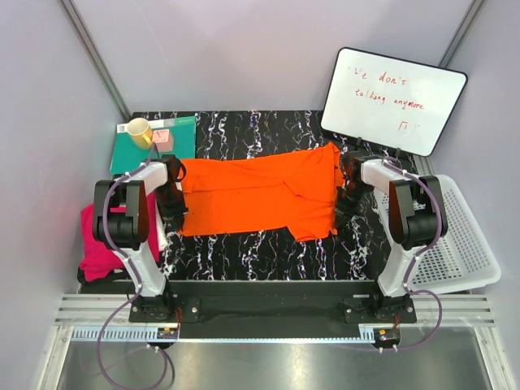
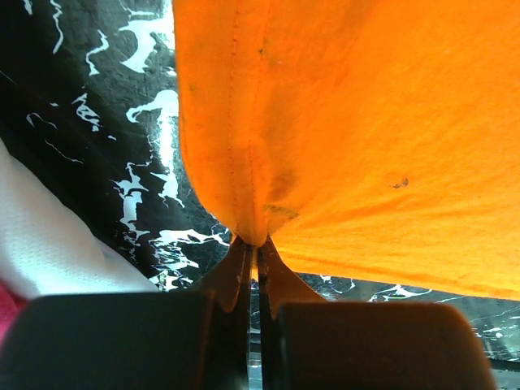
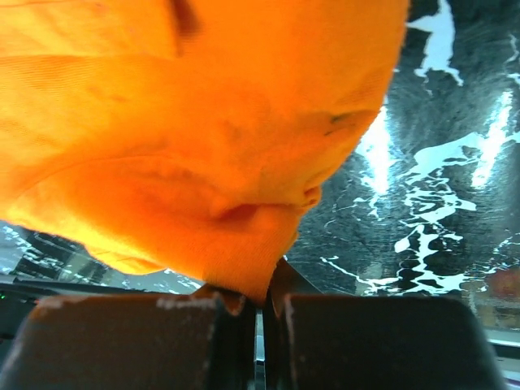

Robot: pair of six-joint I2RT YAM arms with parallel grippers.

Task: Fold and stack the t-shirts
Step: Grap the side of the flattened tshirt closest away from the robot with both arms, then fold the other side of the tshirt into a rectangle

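The bright orange cloth t-shirt (image 1: 260,195) is spread across the middle of the table, its length running from 9 to 3 o'clock. Its 9 o'clock hem is pinched in the left gripper (image 2: 258,264) and its 3 o'clock edge is clamped, bunched, in the right gripper (image 3: 262,296); both pairs of jaws are pressed together on the cloth. The magenta-pink cloth t-shirt (image 1: 101,244) is heaped at 8 o'clock, beside the left arm. Everything is carried by a black, white-veined table (image 1: 268,252) enclosed by pale grey walls (image 1: 244,49). A flat teal-green mat (image 1: 130,158) bearing a yellow mug (image 1: 138,130) is seen at 10 o'clock, a white board with red handwriting (image 1: 394,97) at 1 o'clock, and a white perforated plastic basket (image 1: 463,244) at 4 o'clock. The orange cloth is creased, with a stitched hem.
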